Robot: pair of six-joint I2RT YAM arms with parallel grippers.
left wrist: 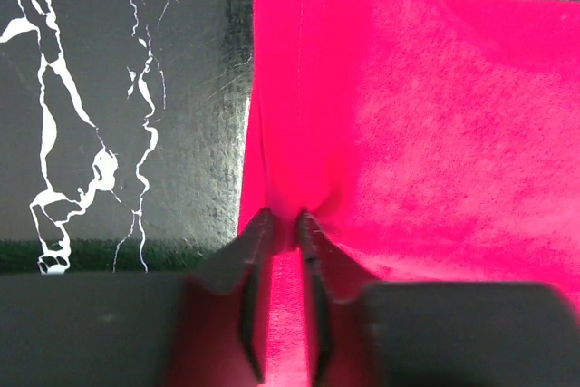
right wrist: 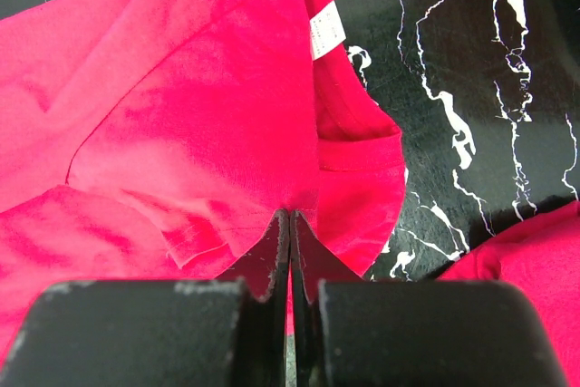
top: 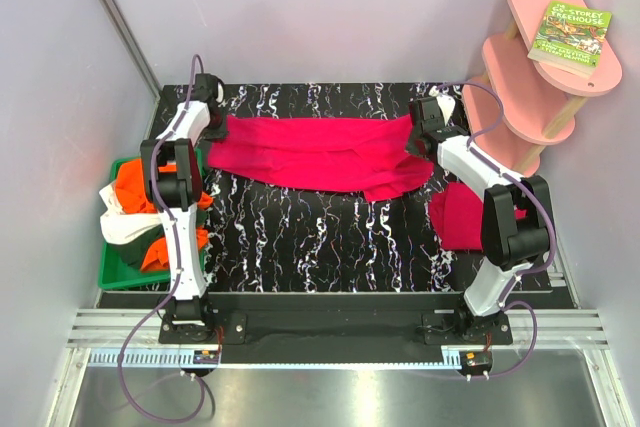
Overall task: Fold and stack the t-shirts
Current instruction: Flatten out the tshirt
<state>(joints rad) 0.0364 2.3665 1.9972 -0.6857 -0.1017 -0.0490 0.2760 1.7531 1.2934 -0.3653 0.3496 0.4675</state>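
Both arms reach to far side of table. Left gripper [left wrist: 283, 221] pinched on left edge of crimson-pink cloth t-shirt [top: 320, 152]. Right gripper [right wrist: 290, 220] clamped on its right edge, near collar label. Shirt stretched between them, lying across far part of black white-veined table [top: 320, 237]. Second crimson-pink shirt [top: 458, 217] folded beside right arm. Orange and white shirts [top: 130, 192] heaped in green plastic tray [top: 112, 272] at left. Pink tiered shelf [top: 525, 97] at far right, green paperback book [top: 570, 35] on top tier.

The left arm [top: 180, 202] and right arm [top: 505, 222] are extended forward. The left pincer [left wrist: 283, 222] is closed on the crimson t-shirt [left wrist: 426, 115]; the right pincer [right wrist: 290, 220] is closed likewise.
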